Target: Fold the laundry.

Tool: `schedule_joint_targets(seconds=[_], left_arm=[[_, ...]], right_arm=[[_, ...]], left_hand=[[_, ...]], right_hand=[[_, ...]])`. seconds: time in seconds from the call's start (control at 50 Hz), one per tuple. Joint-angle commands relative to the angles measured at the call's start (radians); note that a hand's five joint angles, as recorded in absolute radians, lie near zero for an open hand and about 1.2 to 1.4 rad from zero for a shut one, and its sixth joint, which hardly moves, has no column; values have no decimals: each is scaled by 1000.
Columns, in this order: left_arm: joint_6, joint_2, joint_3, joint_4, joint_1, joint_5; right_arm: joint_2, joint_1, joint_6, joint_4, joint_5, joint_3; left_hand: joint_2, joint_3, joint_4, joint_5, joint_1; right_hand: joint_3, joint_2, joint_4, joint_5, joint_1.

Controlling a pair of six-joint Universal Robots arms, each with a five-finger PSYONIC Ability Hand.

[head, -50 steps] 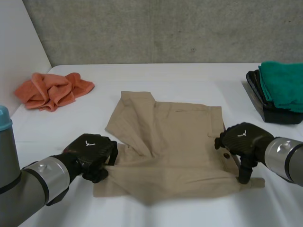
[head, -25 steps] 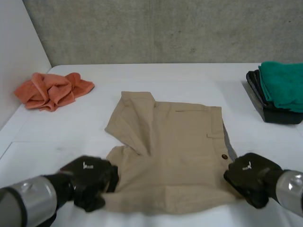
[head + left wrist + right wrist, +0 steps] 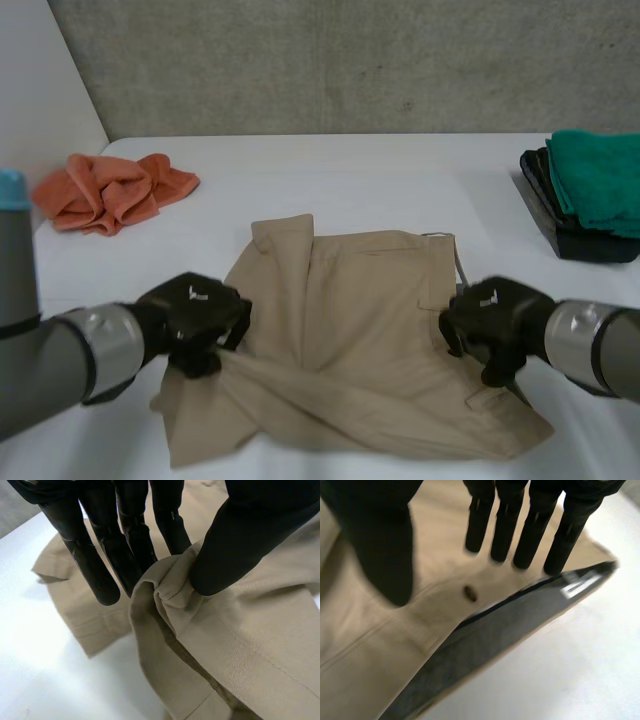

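**Both hands little moved since half a second ago**

Since then the left hand (image 3: 195, 310) has been kept above the near edge of the table (image 3: 350, 165), and the left side of the shorts (image 3: 350, 330) has been bunched up with it. The right hand (image 3: 490, 315) has been kept at the waistband side.

The hem (image 3: 165, 587) is pinched between the left hand's thumb (image 3: 235, 545) and its fingers. The right hand is seen over the button (image 3: 469, 593) and the dark lining (image 3: 510, 625). Whether anything is gripped there cannot be told.

The shorts lie mid-table, rumpled on the left and flatter on the right. For a clean fold, the held hem should probably be carried straight across, with both sides kept level so that the slack is pulled out. The right edge should be secured first.

An orange cloth (image 3: 110, 190) lies well apart at the far left. A green towel (image 3: 600, 180) is stacked in a black tray (image 3: 560, 235) at the far right. Neither is judged to be in the way.
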Motion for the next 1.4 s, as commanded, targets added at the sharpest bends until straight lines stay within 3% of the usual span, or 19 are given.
schedule_joint_targets(seconds=[0.02,0.2,0.36,0.44,0.46,0.48,0.56,0.62,0.72,0.76,0.84,0.9,0.94,1.06,1.24,1.3,1.4], left_arm=[[-102,-102,109,-43,-16,-75],[-83,-109,115,-6,5,-82],[-92,-114,115,-3,16,-81],[-109,-108,106,-12,16,-73],[-114,-108,101,-18,16,-70],[-118,-105,98,-24,16,-67],[-131,-66,60,-79,15,-38],[-125,-4,5,-158,18,-3],[-48,127,-116,-334,22,100],[-11,148,-144,-374,24,126],[70,158,-166,-382,27,163],[124,104,-109,-336,42,140],[138,66,-58,-307,50,116],[67,-107,182,-141,50,-21],[-146,-368,460,256,24,-74],[-163,-452,531,407,7,-119],[-181,-594,644,543,-15,-190]], right_arm=[[-89,16,127,-26,31,-19],[-183,16,87,75,16,94],[-197,19,-25,-46,13,258],[-155,28,-45,-165,48,312],[-143,31,-42,-211,74,317],[-139,33,-40,-230,91,317],[-166,40,-45,-258,154,311],[-226,33,-91,-203,154,303],[-258,-1,-315,75,157,321],[-258,-52,-425,179,143,326],[-244,-70,-450,128,67,276],[-188,-60,-367,66,26,211],[-125,-11,-219,6,19,130],[25,95,11,-199,113,-57],[262,172,113,-610,264,-261],[374,195,112,-695,319,-336],[547,206,52,-771,413,-474]], left_hand=[[211,204,197,228,306],[211,204,197,228,306],[211,204,197,228,306],[211,204,197,228,306],[211,204,197,228,306],[211,204,197,228,306],[211,204,197,228,306],[211,204,197,228,306],[211,204,197,228,306],[211,204,197,228,306],[211,204,197,228,306],[211,204,197,228,306],[211,204,197,228,306],[211,204,197,228,306],[211,204,197,228,306],[211,204,197,228,306],[211,204,197,228,306]], right_hand=[[-281,-269,-283,-274,-257],[-402,-390,-404,-394,-377],[-396,-384,-398,-388,-371],[25,37,23,33,50],[550,562,548,558,575],[701,713,699,709,726],[703,715,701,710,727],[703,715,701,710,727],[703,715,701,710,727],[703,715,701,710,727],[703,715,701,710,727],[703,715,701,710,727],[703,715,701,710,727],[703,715,701,710,727],[703,715,701,710,727],[703,715,701,710,727],[703,715,701,710,727]])
